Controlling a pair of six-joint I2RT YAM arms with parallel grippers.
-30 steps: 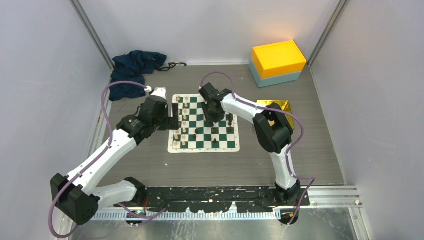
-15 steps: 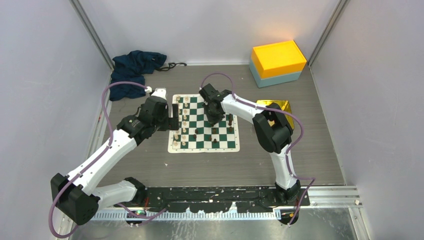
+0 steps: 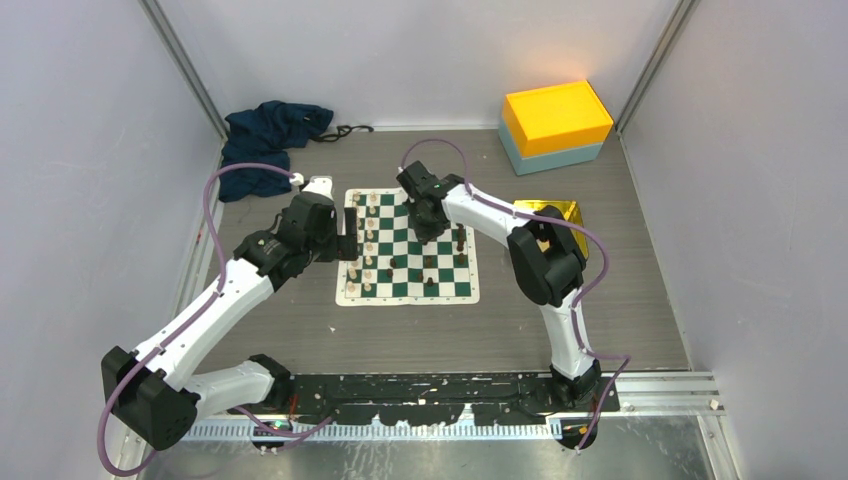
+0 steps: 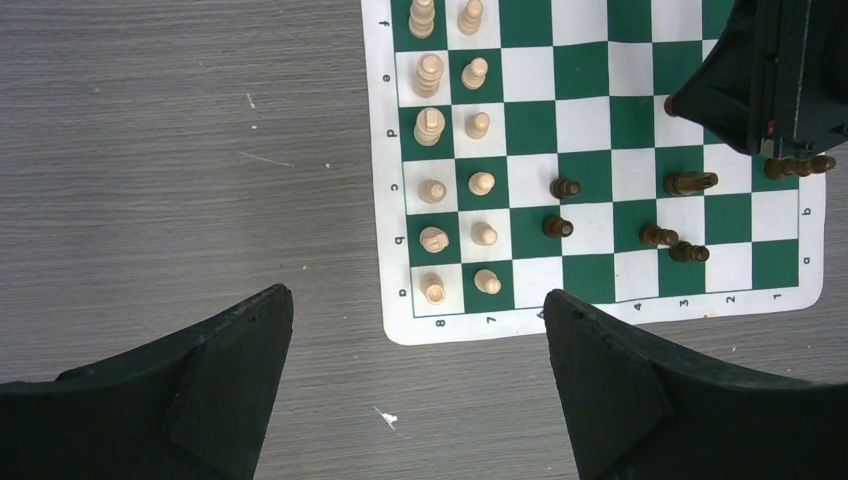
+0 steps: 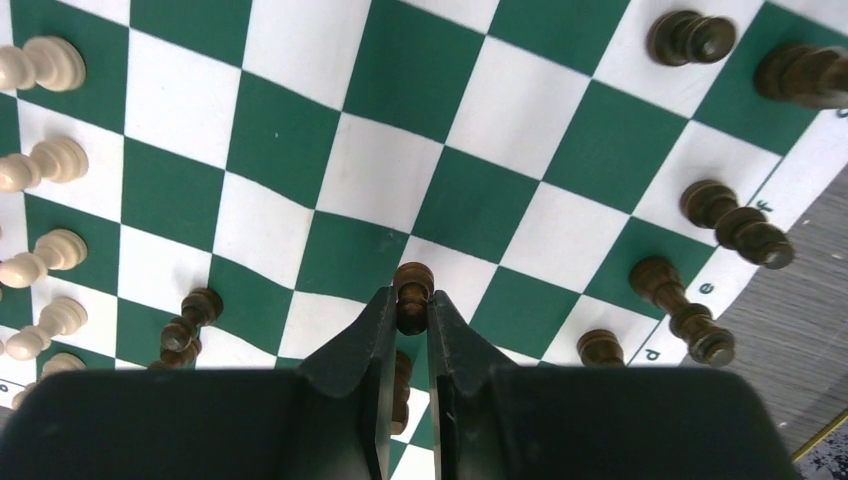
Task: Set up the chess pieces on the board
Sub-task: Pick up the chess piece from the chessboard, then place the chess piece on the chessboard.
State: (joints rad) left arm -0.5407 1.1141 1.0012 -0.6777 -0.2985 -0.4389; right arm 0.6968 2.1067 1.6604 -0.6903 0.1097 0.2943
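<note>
Two arms reach over one board (image 3: 405, 298), which lies flat in the middle of the table (image 3: 400, 340). The right gripper (image 5: 412, 303) is closed narrowly on a single dark pawn (image 5: 413, 277), pinched between both fingertips above a white square; whether the pawn touches the mat cannot be told. The left gripper (image 4: 418, 298) stands wide apart with nothing in it, over the middle of the board's edge on the cream side. The left wrist view shows twelve cream pieces (image 4: 478, 125), upright in two columns of six along one edge. It also shows at least six dark pieces (image 4: 565, 187) scattered over the other half, where the right gripper's black body hides some squares. The right wrist view catches only five cream pieces at its left margin. It shows at least seven dark ones, counting the held pawn, with several close to the lettered border. Only the top view takes in one orange and teal box (image 3: 556, 125) in the far right corner. It also shows one gold tray (image 3: 552, 211) behind the right arm and one dark blue cloth (image 3: 268, 140) at the far left. The board's border carries the only readable writing. In the left wrist view that is the letters f, e, d, c, b, a down one side, b, a down the opposite side and the numbers 8, 7, 4, 3, 2, 1 along another. The right wrist view shows f, e, d.
</note>
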